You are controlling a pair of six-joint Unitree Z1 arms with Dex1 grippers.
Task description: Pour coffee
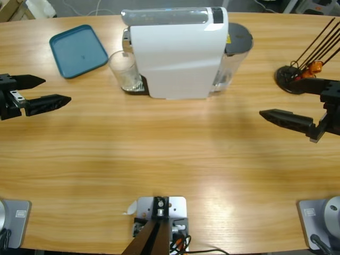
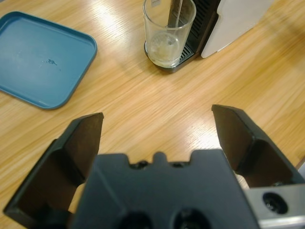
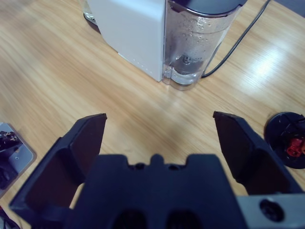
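High view: I note the glass point(image 1: 125, 70) without coffee point(image 2: 165, 49) at the machine's point(image 1: 175, 53) nine o'clock. Left gripper point(image 1: 47, 92) and right gripper point(image 1: 289, 101) both released, grasping nothing.

I saw the glass point(image 1: 125, 71) standing against the coffee machine's point(image 1: 178, 53) left side, the tray point(image 1: 78, 50) further left of the machine, the capsule stand point(image 1: 291, 78) well right.
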